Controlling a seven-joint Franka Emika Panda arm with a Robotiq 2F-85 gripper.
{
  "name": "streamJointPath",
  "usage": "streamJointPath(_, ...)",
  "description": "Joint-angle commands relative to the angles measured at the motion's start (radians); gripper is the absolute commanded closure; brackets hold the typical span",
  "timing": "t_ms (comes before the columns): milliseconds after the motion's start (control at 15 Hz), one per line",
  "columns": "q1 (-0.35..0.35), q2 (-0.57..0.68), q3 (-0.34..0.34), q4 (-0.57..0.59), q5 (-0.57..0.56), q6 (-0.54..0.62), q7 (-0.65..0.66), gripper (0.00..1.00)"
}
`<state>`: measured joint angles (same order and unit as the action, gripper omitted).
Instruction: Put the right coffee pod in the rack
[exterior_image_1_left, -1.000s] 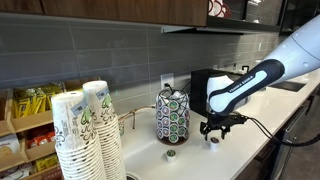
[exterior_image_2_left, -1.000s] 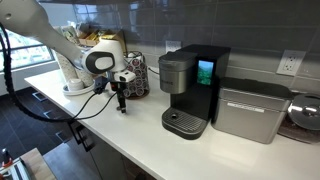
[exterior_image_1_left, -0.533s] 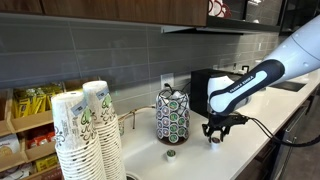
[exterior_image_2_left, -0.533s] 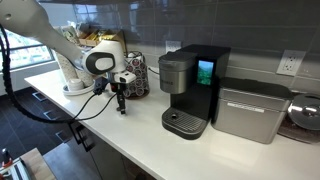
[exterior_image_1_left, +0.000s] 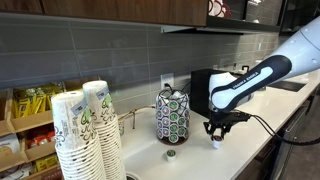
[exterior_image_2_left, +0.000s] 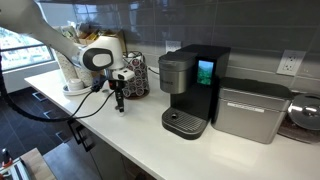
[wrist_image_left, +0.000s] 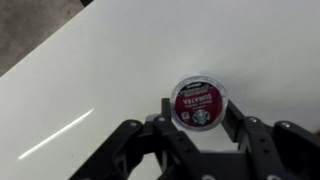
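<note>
1. Your white counter (exterior_image_1_left: 195, 166) carries the rack (exterior_image_1_left: 172, 115) and a coffee machine (exterior_image_2_left: 190, 90) beside a silver appliance (exterior_image_2_left: 250, 110).
2. You'll find the right coffee pod (wrist_image_left: 197, 103) upright on it.
3. A darker pod (exterior_image_1_left: 170, 153) lies near the rack.

Loose coffee pods: two, namely right coffee pod (wrist_image_left: 197, 104) with red lid and darker pod (exterior_image_1_left: 170, 153). Rack (exterior_image_1_left: 171, 115): one. Paper-cup stacks: two, front stack (exterior_image_1_left: 70, 135) and rear stack (exterior_image_1_left: 103, 110). Coffee machine (exterior_image_2_left: 192, 85): one.

The gripper (wrist_image_left: 200, 114) is cut off by the wrist view's edge; the right coffee pod (wrist_image_left: 197, 100) is gripped; its lid print is readable.
</note>
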<state>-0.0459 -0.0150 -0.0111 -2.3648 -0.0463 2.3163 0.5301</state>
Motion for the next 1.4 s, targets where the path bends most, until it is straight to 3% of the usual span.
streamJointPath(0, 0.007, -0.12, -0.002, -0.073, 0.038, 0.007, -0.041, 0.73)
streamJointPath(533, 0.062, -0.325, -0.016, -0.206, 0.362, 0.214, -0.32, 0.73)
streamJointPath(1333, 0.298, -0.435, -0.131, -0.259, 0.894, 0.499, -0.715, 0.73)
